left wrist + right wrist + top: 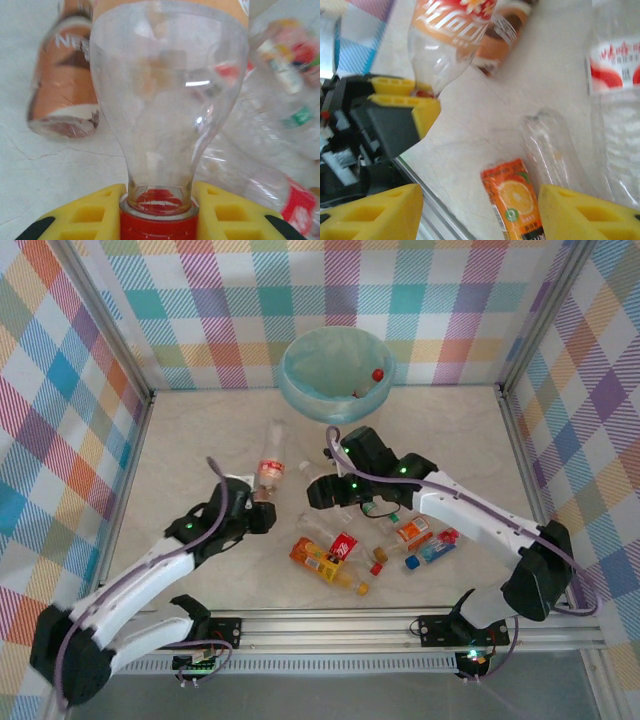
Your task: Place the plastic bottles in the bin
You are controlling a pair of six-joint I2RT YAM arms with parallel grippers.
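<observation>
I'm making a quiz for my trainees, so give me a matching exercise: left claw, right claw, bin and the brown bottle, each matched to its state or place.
1 left claw
2 right claw
3 bin
4 brown bottle

A open over the pile
B lying on the table
C shut on a red cap
D has a bottle inside

Pairs: 1-C, 2-A, 3-D, 4-B

The left arm (140,570) and right arm (470,508) have white shells, black joints, purple cables (209,464), green lights (403,470) and yellow jaws.
</observation>
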